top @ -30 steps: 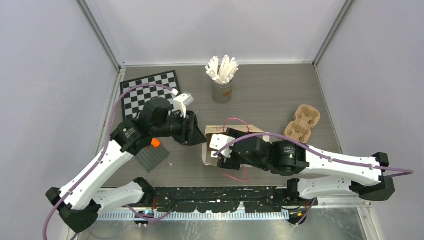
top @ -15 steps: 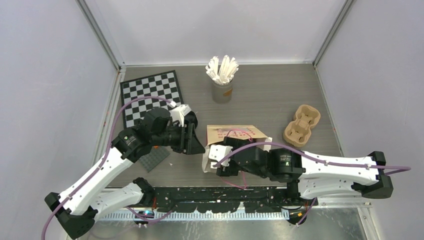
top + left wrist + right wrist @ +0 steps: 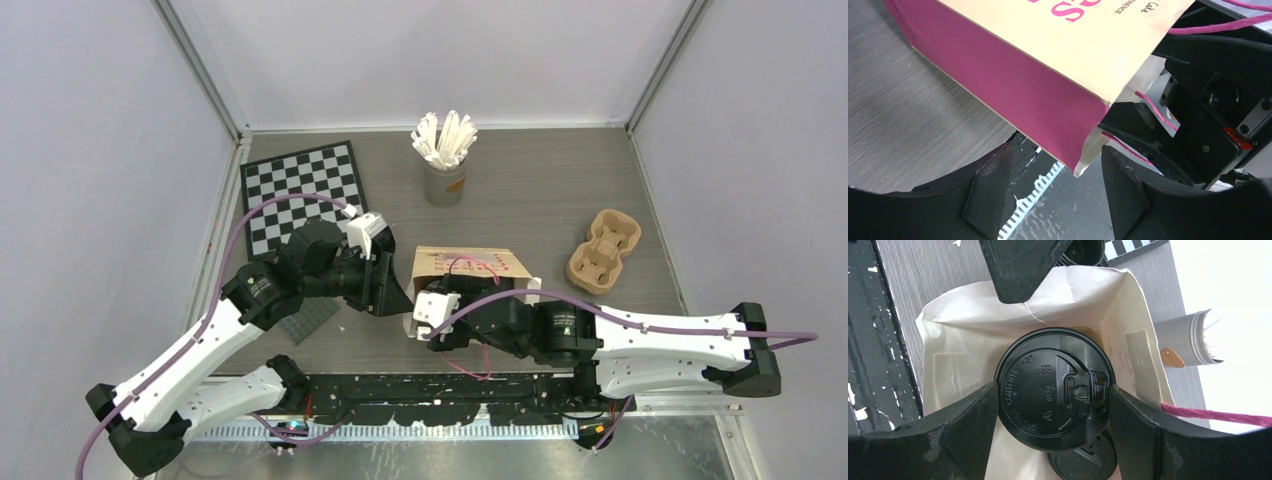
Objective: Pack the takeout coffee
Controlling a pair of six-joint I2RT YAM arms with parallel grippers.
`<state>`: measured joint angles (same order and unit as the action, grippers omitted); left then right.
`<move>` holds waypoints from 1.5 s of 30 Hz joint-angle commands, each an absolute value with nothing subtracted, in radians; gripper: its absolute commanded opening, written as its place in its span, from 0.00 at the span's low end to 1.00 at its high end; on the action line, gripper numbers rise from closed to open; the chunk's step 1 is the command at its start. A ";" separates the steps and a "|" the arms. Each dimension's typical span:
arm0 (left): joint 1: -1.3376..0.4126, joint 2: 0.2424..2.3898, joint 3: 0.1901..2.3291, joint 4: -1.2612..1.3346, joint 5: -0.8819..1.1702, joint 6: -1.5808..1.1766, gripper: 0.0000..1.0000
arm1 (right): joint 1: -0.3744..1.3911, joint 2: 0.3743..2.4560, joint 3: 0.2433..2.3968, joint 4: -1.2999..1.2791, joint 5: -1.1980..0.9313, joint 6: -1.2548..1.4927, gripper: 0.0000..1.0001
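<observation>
A pink and cream paper bag (image 3: 470,262) leans at mid-table with its mouth toward my right arm. My right gripper (image 3: 1053,396) reaches into the bag's mouth (image 3: 963,330). It is shut on a takeout coffee cup, and its fingers press both sides of the round black lid (image 3: 1050,382). A second black lid (image 3: 1083,460) sits lower in the bag, partly hidden. My left gripper (image 3: 388,288) is at the bag's left edge. In the left wrist view it (image 3: 1057,172) stands open, with the bag's corner (image 3: 1080,167) hanging free between the jaws.
A grey cup of white wrapped sticks (image 3: 444,165) stands at the back. The brown pulp cup carrier (image 3: 603,245) lies at the right. A checkerboard (image 3: 300,185) and a dark grey plate (image 3: 305,318) lie to the left. The table's near rail (image 3: 430,385) is close in front of the bag.
My left gripper's jaws have spread wider and no longer pinch the bag's edge. My right gripper has shifted slightly left and nearer, still holding the cup, and the bag has shifted with it.
</observation>
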<state>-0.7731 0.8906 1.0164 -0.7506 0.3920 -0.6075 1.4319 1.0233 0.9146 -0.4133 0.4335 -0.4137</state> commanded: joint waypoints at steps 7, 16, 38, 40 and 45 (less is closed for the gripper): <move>-0.778 0.847 0.998 -0.701 0.346 -0.571 0.65 | 1.438 1.034 0.919 -0.312 0.456 -0.436 0.71; -0.784 0.861 0.996 -0.690 0.354 -0.568 0.61 | 1.437 1.006 0.808 -0.233 0.482 -0.512 0.72; -0.796 0.858 0.995 -0.685 0.373 -0.553 0.00 | 1.430 0.972 0.772 -0.268 0.395 -0.690 0.75; -0.797 0.852 1.001 -0.683 0.378 -0.558 0.00 | 1.425 0.984 0.783 -0.274 0.389 -0.698 0.74; -0.796 0.843 0.995 -0.657 0.411 -0.588 0.00 | 1.418 1.033 0.798 -0.271 0.388 -0.734 0.74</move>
<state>-0.7921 0.8658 0.9810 -0.7204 0.3672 -0.5705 1.4246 1.0069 0.7574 -0.2855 0.3927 -0.6834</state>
